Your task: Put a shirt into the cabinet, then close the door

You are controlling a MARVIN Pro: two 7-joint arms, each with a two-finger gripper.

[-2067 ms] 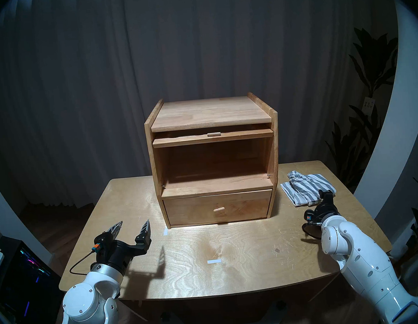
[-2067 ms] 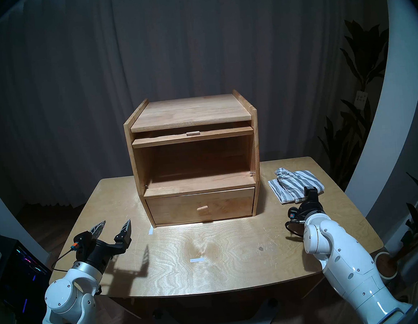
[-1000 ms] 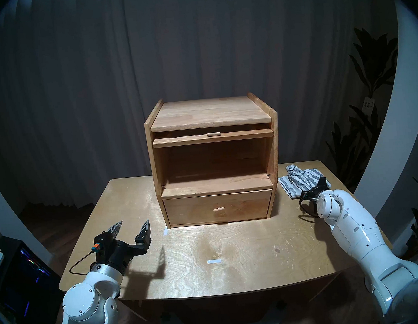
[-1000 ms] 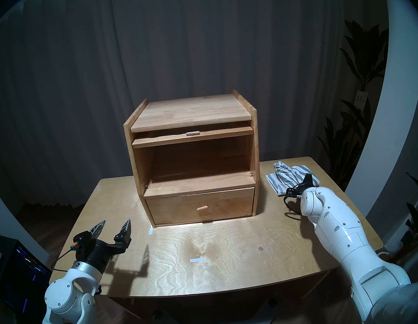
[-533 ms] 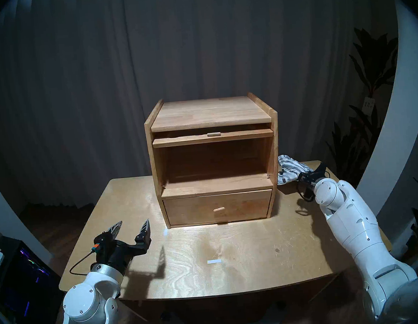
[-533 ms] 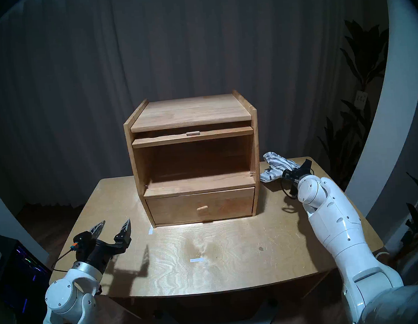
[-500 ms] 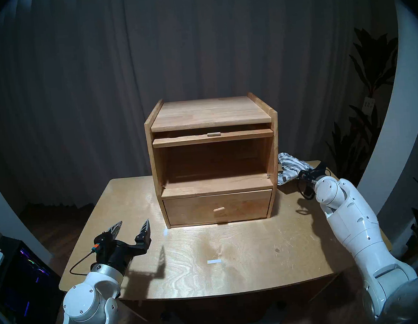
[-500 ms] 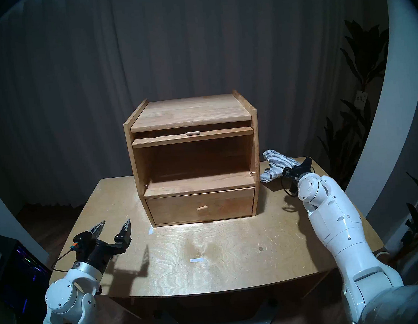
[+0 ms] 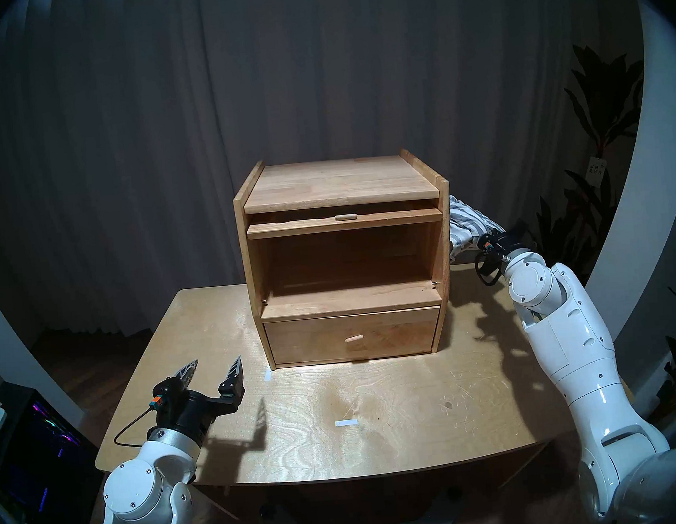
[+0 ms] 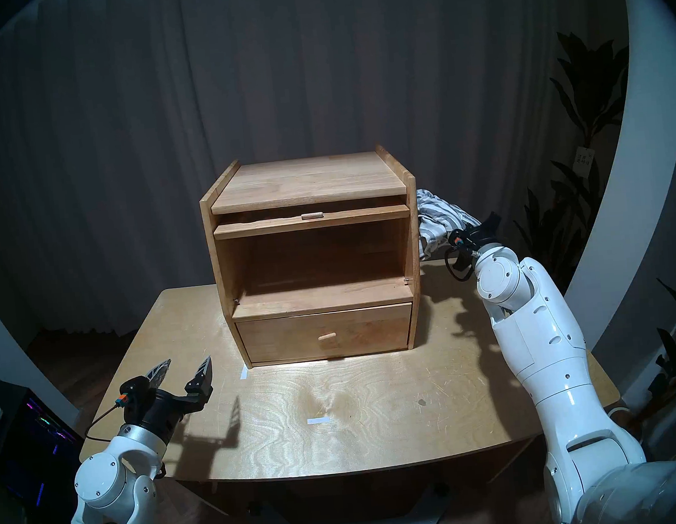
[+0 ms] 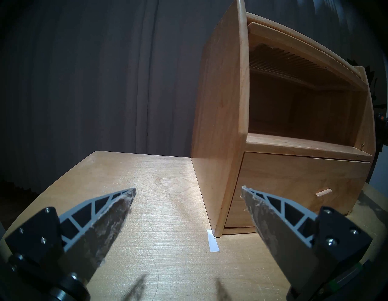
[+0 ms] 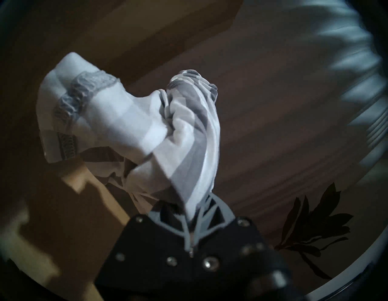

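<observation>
The light-wood cabinet [image 9: 338, 183] stands at the back of the table, and its large compartment [image 9: 348, 262] is open and empty. The door [image 9: 343, 223] lies flat under the top with its peg handle [image 9: 345, 217] facing me; its ribbed window shows in the left wrist view [image 11: 294, 63]. My right gripper [image 9: 497, 234] is shut on the grey-and-white striped shirt [image 9: 466, 225] and holds it in the air beside the cabinet's right wall; the shirt hangs bunched from the fingers [image 12: 147, 130]. My left gripper [image 9: 215, 364] is open and empty, low over the table, front left of the cabinet.
The drawer [image 9: 352, 335] with its peg handle is shut. White tape marks [image 9: 346, 423] lie on the wooden table [image 9: 420, 402]. Plants [image 9: 599, 114] stand at the right, a lit computer case [image 9: 40, 440] at the lower left, and a dark curtain behind.
My right gripper closed on the shirt on the table right of the cabinet and lifted it up and back, to the height of the cabinet's upper part. The left arm stayed still.
</observation>
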